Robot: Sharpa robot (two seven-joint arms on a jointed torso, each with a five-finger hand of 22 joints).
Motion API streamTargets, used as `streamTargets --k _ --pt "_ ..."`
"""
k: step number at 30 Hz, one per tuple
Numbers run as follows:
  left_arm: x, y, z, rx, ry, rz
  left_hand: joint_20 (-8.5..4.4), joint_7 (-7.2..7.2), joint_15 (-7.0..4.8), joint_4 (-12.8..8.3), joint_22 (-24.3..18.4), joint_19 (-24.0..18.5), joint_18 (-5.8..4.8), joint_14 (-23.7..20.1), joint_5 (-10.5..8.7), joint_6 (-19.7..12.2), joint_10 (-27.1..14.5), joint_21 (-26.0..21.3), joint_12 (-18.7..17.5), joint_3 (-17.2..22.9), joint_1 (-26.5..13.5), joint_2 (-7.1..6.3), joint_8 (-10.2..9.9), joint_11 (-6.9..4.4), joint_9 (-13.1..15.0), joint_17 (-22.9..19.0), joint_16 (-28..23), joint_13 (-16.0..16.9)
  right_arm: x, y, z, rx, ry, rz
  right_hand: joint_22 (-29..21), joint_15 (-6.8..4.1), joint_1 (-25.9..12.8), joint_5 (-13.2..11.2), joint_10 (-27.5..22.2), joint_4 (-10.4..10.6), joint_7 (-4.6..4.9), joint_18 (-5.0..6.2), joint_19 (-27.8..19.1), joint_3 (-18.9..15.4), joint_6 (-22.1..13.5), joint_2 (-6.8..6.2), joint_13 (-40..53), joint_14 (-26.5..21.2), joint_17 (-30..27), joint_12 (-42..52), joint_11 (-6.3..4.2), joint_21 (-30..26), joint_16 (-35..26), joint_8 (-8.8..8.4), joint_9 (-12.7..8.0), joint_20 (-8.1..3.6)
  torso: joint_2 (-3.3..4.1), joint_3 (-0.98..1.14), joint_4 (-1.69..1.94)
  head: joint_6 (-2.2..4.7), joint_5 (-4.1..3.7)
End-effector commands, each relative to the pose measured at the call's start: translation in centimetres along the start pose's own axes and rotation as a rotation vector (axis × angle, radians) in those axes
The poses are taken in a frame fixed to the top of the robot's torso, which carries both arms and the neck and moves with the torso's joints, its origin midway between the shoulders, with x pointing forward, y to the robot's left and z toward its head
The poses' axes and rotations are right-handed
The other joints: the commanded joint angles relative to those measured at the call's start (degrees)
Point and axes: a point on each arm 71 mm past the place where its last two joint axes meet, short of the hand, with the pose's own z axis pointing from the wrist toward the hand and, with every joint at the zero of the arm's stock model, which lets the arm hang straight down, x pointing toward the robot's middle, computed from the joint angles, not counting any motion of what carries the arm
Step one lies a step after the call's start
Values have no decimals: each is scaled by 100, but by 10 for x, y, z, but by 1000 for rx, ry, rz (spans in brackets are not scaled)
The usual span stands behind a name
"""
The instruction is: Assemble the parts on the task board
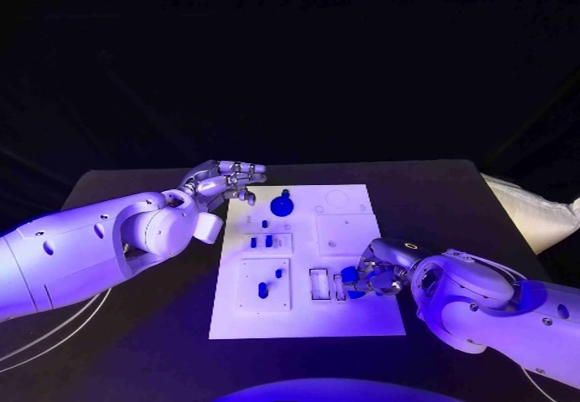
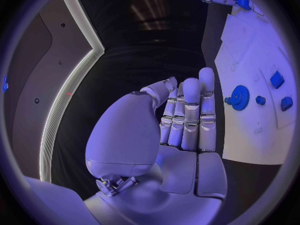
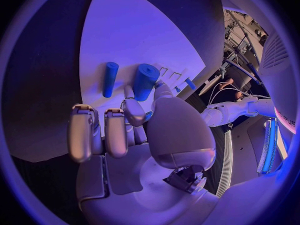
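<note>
At about five o'clock on the white board point(image 1: 363, 322), the right hand point(image 1: 372, 272) pinches a thick blue peg point(image 3: 145, 81), other fingers curled. At eleven o'clock, the left hand point(image 1: 226, 182) hovers off the board's far corner, fingers straight, together, holding nothing, near a blue gear point(image 1: 282, 204).

Dark room — black table point(image 1: 145, 335), white cushion point(image 1: 538, 216) beside it
</note>
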Motion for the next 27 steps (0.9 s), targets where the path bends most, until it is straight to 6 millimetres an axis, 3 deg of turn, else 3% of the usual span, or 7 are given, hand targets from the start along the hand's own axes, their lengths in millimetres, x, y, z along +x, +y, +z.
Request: streamTargets --k 1,9,19,27 --pt "2 0 0 2 18 -10 12 17 7 -6 -13 -29 111 -53 22 -21 -45 -30 37 -41 16 39 30 -2 -1 -22 -31 -5 5 -1 1 10 32 -26 161 2 100 51 23 -12 -29 -111 35 -36 25 64 33 365 112 45 -28 38 26 39 11 -2 4 2 -2 -7 11" --pt "1 1 -1 0 17 -10 12 17 7 -6 -13 -29 111 -53 22 -21 -45 -30 37 -41 16 39 30 -2 -1 -22 -31 -5 2 -3 1 15 -23 15 238 -35 537 416 84 -62 -77 -127 76 124 158 426 201 375 181 115 -75 83 68 134 82 -33 -2 2 -8 -15 8" --pt "1 2 -1 -3 19 -11 12 17 6 -11 -13 -30 112 -55 23 -22 -47 -32 40 -42 20 39 30 -3 -1 -24 -31 -5 -2 -2 -5 21 -58 228 272 -83 611 707 146 -16 -140 -133 94 103 297 515 306 380 217 142 -132 104 89 179 175 -78 -3 2 -4 -8 -2" --pt "1 2 0 -5 19 -11 9 16 3 -30 -14 -31 114 -60 24 -24 -51 -34 46 -40 39 40 32 -5 -1 -30 -32 -6 -11 2 -11 -7 -137 377 253 -71 390 716 123 14 -124 -129 78 -13 269 546 266 363 152 54 -115 92 46 137 199 -74 -1 1 -1 23 -21"
